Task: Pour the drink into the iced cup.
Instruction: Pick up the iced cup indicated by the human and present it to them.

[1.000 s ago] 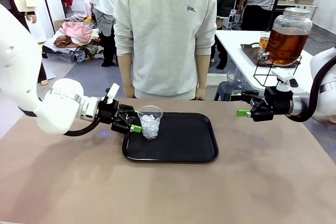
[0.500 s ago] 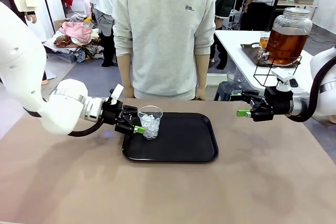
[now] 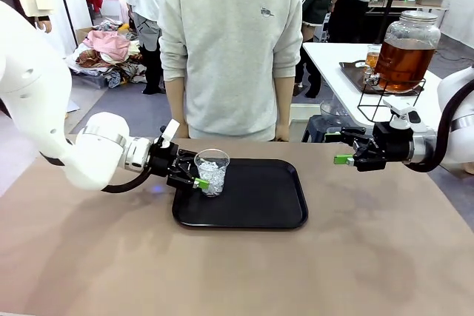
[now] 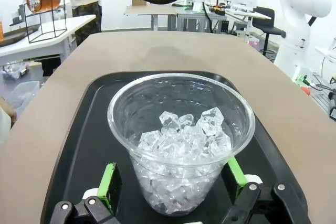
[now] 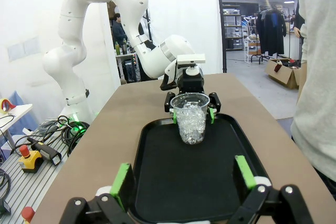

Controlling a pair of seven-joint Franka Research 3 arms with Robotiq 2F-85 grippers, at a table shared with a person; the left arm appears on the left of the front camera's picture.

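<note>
On the tray (image 3: 255, 216), the spread left claw (image 3: 196, 172) straddles the iced cup (image 3: 212, 172); next, probably pinch it, then carry toward the drink (image 3: 402, 61).

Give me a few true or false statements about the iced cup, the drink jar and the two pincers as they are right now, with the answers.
1. The cup holds ice and no drink. True.
2. The cup stands on the bare table beside the tray. False: it stands on the black tray, near its left end.
3. The left pincer is open with one finger on each side of the cup. True.
4. The right pincer grips the drink jar. False: it is open and empty, off the tray's right side, while the jar sits on a wire stand on the white side table.
</note>
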